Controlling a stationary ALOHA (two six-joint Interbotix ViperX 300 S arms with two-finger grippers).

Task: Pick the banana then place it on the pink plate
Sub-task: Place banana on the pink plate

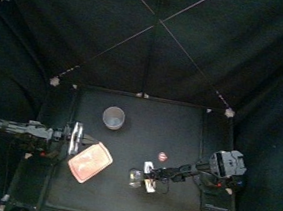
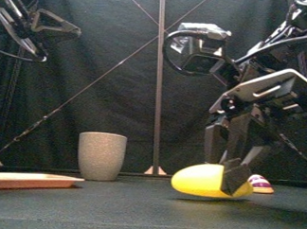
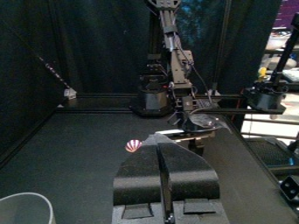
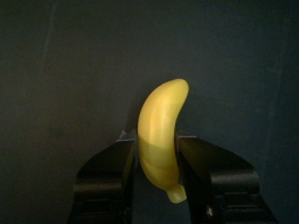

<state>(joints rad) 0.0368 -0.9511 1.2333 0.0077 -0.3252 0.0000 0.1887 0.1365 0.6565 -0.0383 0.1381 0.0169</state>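
right fingers [image 4: 117,166] gripping banana [image 4: 163,131], pink plate [image 1: 89,160] apart

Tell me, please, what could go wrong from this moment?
1. The right gripper holds the banana toward one end. The long free part might turn or slip when lifted.
2. The small pink toy lies close beside the banana and could be knocked.
3. The pink plate lies across the table, so a weak grip could fail on the way.
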